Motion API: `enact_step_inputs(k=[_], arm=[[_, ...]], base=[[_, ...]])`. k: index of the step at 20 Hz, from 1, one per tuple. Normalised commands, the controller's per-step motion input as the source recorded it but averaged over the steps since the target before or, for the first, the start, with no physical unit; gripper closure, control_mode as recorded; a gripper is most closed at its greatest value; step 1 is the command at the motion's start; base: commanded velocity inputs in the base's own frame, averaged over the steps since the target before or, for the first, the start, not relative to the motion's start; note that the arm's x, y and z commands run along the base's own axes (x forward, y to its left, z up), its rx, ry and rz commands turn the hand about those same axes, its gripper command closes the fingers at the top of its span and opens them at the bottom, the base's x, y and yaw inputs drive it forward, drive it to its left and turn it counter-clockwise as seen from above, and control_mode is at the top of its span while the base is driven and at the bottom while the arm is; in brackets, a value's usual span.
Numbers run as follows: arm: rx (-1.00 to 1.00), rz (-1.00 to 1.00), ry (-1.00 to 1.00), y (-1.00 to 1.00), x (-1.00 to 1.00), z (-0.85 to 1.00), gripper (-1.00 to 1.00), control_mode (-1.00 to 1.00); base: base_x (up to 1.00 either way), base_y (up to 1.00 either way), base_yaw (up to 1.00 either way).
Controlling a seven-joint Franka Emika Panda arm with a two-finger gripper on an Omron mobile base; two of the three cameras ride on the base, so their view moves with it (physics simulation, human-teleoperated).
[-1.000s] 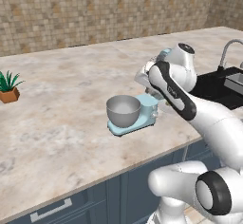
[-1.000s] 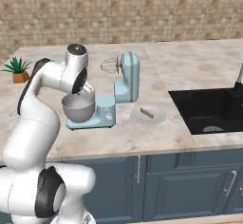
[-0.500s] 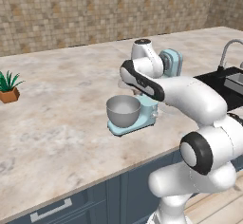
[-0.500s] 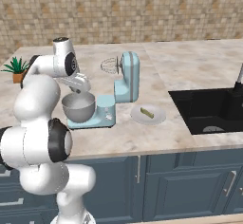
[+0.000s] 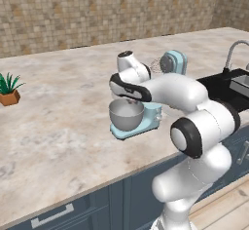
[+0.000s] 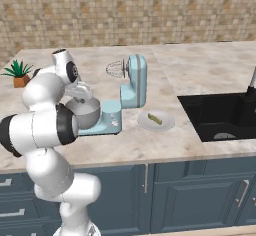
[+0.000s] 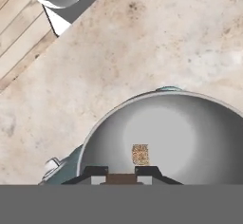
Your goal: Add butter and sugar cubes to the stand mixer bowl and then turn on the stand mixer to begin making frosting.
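the gripper [image 7: 121,173] sits low centre in the hand view, its jaws narrowly apart around a small brown cube [image 7: 121,178]. another cube [image 7: 139,154] lies inside the stand mixer bowl [image 7: 190,137] just above. the butter [image 6: 155,118] lies on a white plate [image 6: 165,125], right of the stand mixer [image 6: 131,87].

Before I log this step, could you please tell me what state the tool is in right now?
Tool: closed on a small brown sugar cube, above the round grey metal bowl.

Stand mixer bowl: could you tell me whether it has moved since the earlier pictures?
No. The stand mixer bowl keeps its place against the potted plant.
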Motion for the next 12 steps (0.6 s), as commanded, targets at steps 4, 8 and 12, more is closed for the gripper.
enact_step_inputs(k=[4, 8, 12], arm=[[-0.05, 0.0, 0.02, 0.0, 0.46, -0.51, 1.0, -1.0], [-0.06, 0.0, 0.05, 0.02, 0.35, -0.43, 1.0, -1.0], [-0.05, 0.0, 0.04, 0.1, 0.28, -0.26, 1.0, -1.0]], base=[[0.0, 0.0, 0.0], [0.0, 0.0, 0.0], [0.0, 0.0, 0.0]])
